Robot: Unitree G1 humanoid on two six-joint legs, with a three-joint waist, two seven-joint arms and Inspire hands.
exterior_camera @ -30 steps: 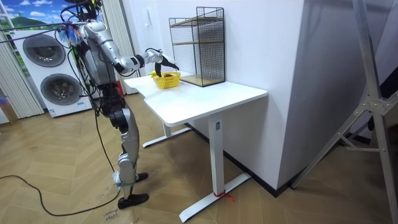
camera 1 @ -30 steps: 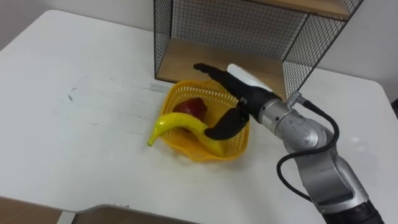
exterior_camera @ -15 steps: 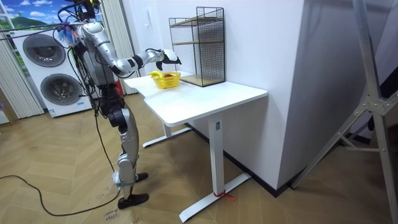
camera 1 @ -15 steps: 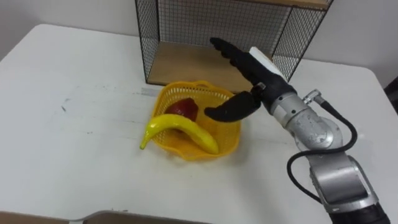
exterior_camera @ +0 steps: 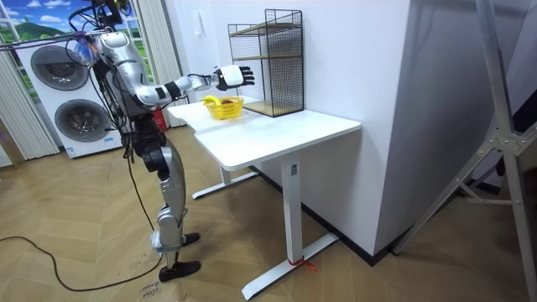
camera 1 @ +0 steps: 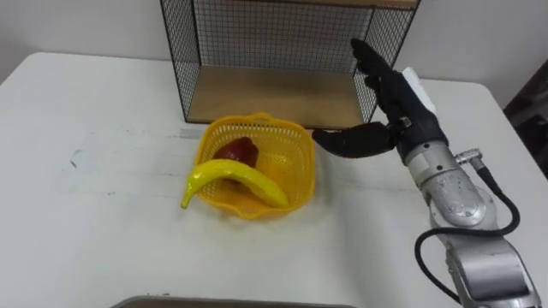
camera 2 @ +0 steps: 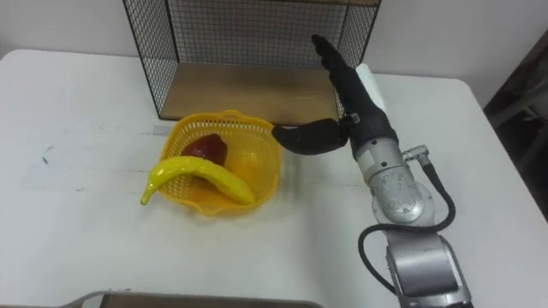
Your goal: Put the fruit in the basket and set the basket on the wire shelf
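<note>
A yellow mesh basket (camera 1: 295, 152) (camera 2: 261, 148) (exterior_camera: 224, 107) sits on the white table (camera 1: 103, 214) just in front of the wire shelf (camera 1: 274, 94) (camera 2: 248, 85) (exterior_camera: 267, 63). Inside it lie a yellow banana (camera 1: 231, 175) (camera 2: 195, 174), one end sticking out over the left rim, and a red apple (camera 1: 238, 151) (camera 2: 205, 146). My right hand (camera 1: 390, 107) (camera 2: 347, 98) (exterior_camera: 232, 77) is open, raised to the right of the basket, fingers straight and thumb pointing left toward the rim, touching nothing.
The wire shelf has a wooden bottom board (camera 1: 282, 98) level with the table and a higher wooden board. The table's near edge (camera 1: 282, 301) runs along the bottom. In the room view, washing machines (exterior_camera: 71, 101) stand behind me.
My right hand has lifted up and away from the basket to the right, letting go of the fruit. The eye view has shifted, so the basket appears further left.
</note>
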